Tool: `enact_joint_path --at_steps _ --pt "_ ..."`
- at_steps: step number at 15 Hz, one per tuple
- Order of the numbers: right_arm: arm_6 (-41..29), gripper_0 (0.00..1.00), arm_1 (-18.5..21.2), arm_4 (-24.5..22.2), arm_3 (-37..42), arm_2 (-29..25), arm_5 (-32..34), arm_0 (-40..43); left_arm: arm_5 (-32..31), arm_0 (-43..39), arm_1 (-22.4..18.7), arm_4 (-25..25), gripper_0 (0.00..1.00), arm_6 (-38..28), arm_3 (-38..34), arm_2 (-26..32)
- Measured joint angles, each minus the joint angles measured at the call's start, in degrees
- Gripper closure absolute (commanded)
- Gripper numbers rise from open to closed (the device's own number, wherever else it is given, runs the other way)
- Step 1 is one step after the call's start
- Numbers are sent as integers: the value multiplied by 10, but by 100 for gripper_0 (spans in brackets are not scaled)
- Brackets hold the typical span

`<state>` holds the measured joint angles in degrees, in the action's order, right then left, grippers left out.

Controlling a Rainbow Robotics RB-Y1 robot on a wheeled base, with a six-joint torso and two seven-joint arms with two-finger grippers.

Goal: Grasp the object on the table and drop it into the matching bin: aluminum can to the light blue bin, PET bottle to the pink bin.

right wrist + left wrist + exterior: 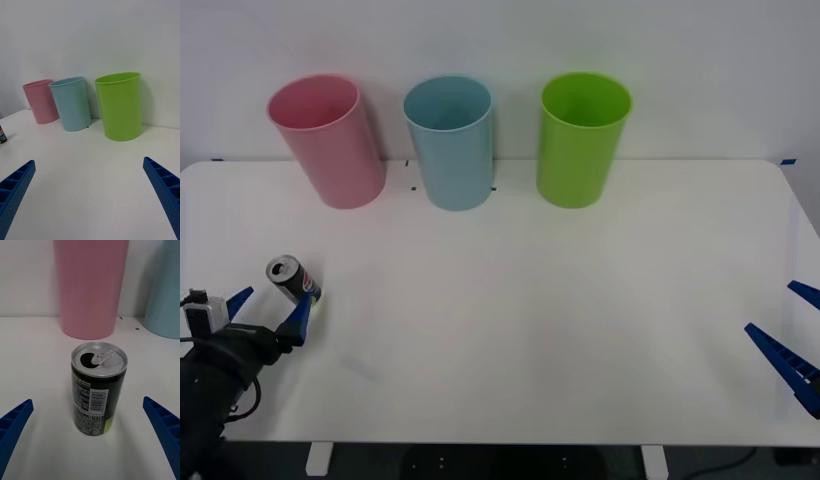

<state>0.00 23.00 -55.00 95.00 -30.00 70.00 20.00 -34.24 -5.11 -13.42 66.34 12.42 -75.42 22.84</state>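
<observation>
Left gripper (268, 311) spread just in front of upright can (293, 279)

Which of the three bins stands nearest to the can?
The pink bin, the leftmost of the row. It stands straight behind the aluminum can, which sits before the open left gripper. The light blue bin and the green bin stand farther right.

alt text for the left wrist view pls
A small dark aluminum can stands upright on the white table, centred ahead of the open left gripper, whose blue fingers sit apart from it. Behind stand the pink bin and light blue bin.
</observation>
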Motion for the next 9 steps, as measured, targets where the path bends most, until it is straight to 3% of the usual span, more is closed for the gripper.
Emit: enact_joint_path --at_steps 9 --pt "0 0 0 0 0 0 0 0 14 77 0 24 0 5 76 -3"
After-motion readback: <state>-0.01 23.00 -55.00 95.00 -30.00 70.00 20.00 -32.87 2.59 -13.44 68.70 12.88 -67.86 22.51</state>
